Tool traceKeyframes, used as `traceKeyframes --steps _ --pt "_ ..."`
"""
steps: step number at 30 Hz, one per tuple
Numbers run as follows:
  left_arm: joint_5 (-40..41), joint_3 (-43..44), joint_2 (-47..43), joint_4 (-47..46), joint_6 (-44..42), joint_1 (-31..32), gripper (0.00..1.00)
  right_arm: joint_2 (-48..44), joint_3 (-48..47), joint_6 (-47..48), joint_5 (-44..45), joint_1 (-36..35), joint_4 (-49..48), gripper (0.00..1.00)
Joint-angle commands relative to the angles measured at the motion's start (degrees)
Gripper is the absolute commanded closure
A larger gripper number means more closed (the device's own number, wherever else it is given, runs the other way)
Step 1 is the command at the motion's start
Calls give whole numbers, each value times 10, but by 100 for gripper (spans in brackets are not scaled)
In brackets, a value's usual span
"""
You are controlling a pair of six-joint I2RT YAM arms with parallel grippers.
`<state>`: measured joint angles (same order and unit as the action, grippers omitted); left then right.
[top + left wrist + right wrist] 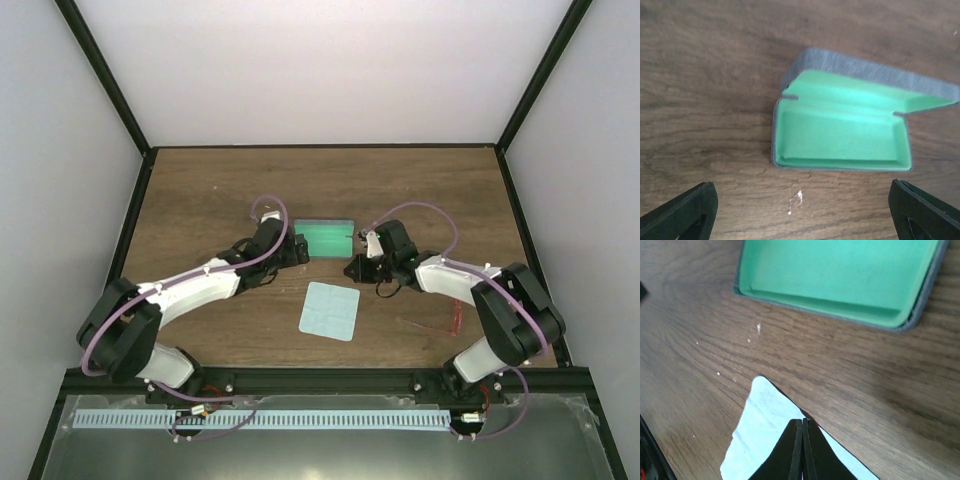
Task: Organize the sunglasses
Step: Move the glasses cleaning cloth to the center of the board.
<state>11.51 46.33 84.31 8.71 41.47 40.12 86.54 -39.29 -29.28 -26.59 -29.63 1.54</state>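
The sunglasses (452, 321), a thin red wire frame, lie on the table at the right, beside my right arm's elbow. They show in neither wrist view. The blue-grey case (328, 237) stands open with its green inside up (840, 132) (835, 275). My left gripper (299, 250) is open and empty at the case's left end, with its fingers spread wide (802, 212). My right gripper (354, 268) is shut just off the case's near right corner. Its fingertips (802, 422) press together over the pale blue cloth (760, 435), with nothing visible between them.
The pale blue square cloth (330, 310) lies flat in front of the case, between the two arms. Black frame rails run along the left, right and near edges of the wooden table (220, 190). White walls close the back and sides.
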Motion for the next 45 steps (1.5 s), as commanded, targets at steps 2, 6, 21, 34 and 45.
traceKeyframes --steps 2,6,21,34,45 --pt "19 -7 -26 -27 -12 -3 3 -7 -1 13 0 -10 32 99" --pt "8 0 -12 -24 -12 -3 1 -23 21 13 15 -22 35 99" --pt "-7 11 -23 -6 -37 -4 0 -17 68 6 49 -25 27 99" --pt "-14 19 -22 4 -46 -3 0 31 14 5 93 -25 56 99" --pt "8 19 -54 18 -83 -3 0 -34 2 -6 116 -30 54 99"
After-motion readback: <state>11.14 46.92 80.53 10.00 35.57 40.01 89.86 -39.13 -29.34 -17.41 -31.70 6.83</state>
